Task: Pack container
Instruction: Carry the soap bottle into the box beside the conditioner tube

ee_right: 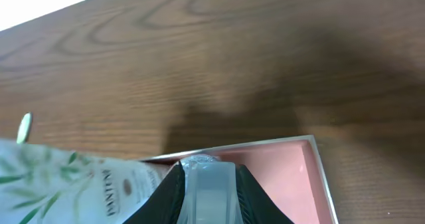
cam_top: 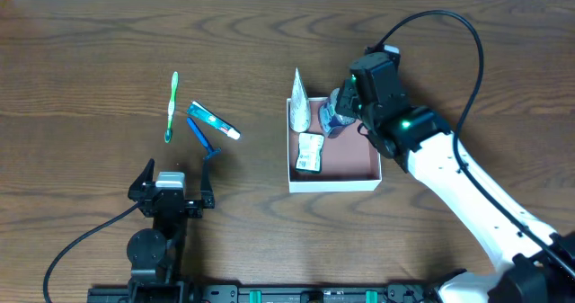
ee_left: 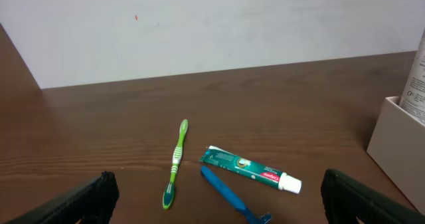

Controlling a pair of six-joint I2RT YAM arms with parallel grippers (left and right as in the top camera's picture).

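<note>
The container is a shallow white-walled box with a pink-brown inside, at the table's middle. A white Pantene tube leans in its far left corner and a small white packet lies inside. My right gripper is over the box's far edge, shut on a clear plastic bottle. The right wrist view also shows the tube and the box's inside. My left gripper is open and empty near the front edge.
A green toothbrush, a green toothpaste tube and a blue razor lie left of the box. They also show in the left wrist view: toothbrush, toothpaste, razor, with the box's wall at right.
</note>
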